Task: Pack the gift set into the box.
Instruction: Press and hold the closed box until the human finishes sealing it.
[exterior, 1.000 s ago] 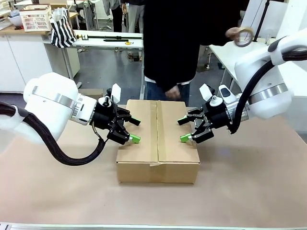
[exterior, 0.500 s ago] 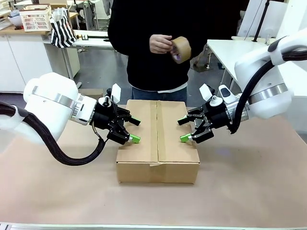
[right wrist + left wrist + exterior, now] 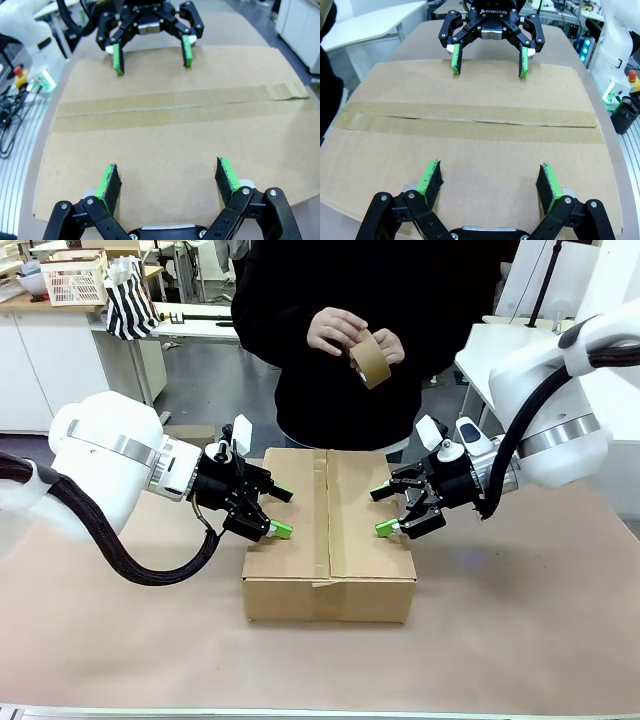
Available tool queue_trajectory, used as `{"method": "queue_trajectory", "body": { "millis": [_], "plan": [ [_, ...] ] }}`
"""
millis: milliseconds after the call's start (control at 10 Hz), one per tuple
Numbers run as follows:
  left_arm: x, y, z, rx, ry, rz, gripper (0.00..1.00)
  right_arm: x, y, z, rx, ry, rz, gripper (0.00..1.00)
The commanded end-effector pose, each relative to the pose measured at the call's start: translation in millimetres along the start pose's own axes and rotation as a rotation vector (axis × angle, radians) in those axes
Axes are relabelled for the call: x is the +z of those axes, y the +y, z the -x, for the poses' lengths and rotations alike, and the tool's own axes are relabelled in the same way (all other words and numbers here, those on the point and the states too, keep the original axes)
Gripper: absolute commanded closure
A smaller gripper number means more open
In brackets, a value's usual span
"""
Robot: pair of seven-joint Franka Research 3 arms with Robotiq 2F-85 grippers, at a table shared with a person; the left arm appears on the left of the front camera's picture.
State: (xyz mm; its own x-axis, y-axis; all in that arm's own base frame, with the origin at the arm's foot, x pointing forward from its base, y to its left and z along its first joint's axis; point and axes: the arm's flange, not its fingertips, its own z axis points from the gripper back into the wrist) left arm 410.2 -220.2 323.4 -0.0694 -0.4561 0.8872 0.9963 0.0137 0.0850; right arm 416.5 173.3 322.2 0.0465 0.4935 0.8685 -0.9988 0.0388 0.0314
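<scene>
Lying closed beneath both open end effectors (image 3: 283, 512): taped box (image 3: 330, 601).

Matt brown cardboard box (image 3: 290, 558) under smooth, faintly glossy tape (image 3: 336, 510).

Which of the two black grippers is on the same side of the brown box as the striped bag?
The left black gripper with green pads; the other, the right gripper, is over the box's opposite half.
</scene>
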Motion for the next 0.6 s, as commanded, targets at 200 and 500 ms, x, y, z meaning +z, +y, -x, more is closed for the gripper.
{"method": "queue_trajectory", "body": {
  "millis": [200, 500],
  "plan": [
    [-0.5, -1.3, 2.6, -0.005, -0.007, -0.007, 0.00, -1.6, -0.5, -1.0, 0.006, 0.014, 0.009, 0.00],
    [-0.5, -1.3, 2.6, -0.005, -0.007, -0.007, 0.00, -1.6, -0.5, -1.0, 0.006, 0.014, 0.009, 0.00]
  ]
}}
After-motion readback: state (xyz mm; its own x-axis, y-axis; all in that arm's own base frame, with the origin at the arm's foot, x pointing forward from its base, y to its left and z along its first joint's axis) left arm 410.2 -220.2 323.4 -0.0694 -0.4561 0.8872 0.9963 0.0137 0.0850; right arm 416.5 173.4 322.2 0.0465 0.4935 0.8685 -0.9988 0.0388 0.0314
